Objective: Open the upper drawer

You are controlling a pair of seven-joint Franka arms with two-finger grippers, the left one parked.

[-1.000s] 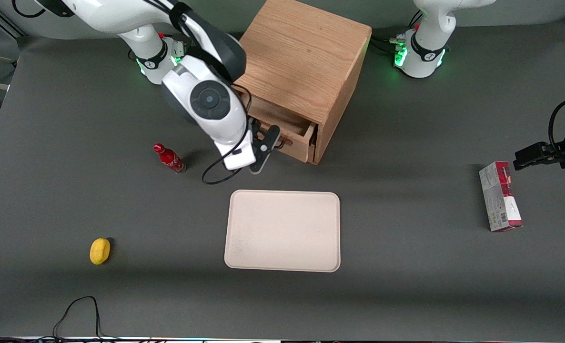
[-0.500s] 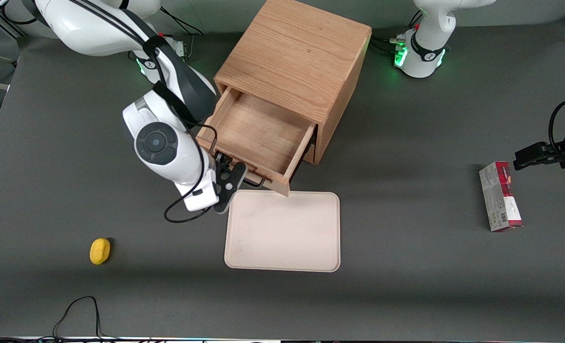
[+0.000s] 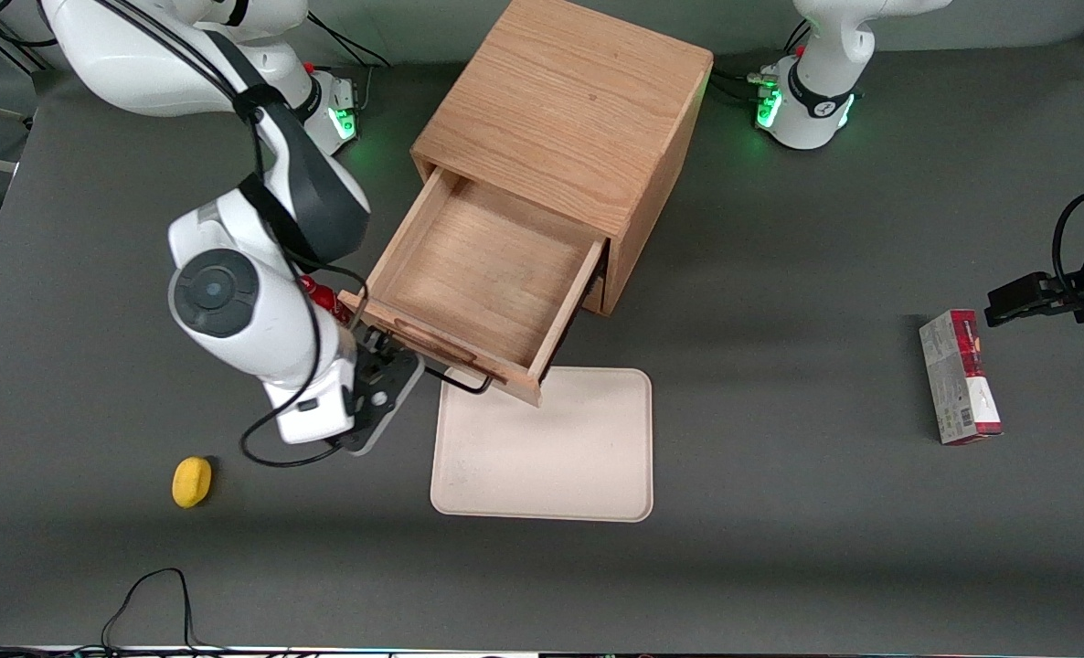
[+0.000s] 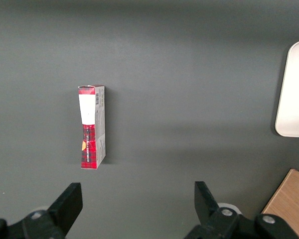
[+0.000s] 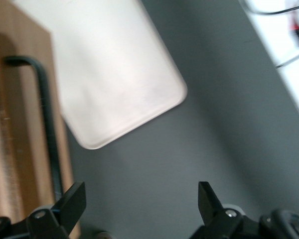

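Note:
The upper drawer (image 3: 487, 274) of the oak cabinet (image 3: 565, 110) stands pulled far out, its inside bare. Its thin black bar handle (image 3: 458, 379) runs along the drawer front, over the tray's edge; the handle also shows in the right wrist view (image 5: 47, 119) beside the drawer front (image 5: 15, 124). My right gripper (image 3: 379, 391) is open and empty, just off the handle's end toward the working arm's end of the table, apart from it. In the right wrist view its fingers (image 5: 72, 201) stand wide apart over grey table. The bottom drawer is hidden under the open one.
A cream tray (image 3: 542, 445) lies nearer the front camera than the cabinet, also in the right wrist view (image 5: 114, 74). A red bottle (image 3: 323, 297) stands partly hidden by my arm. A yellow object (image 3: 192, 482) lies near my gripper. A red and white box (image 3: 960, 376) lies toward the parked arm's end.
The upper drawer went from nearly shut to far out. My gripper drew back with the handle, then let go and moved off toward the working arm's end.

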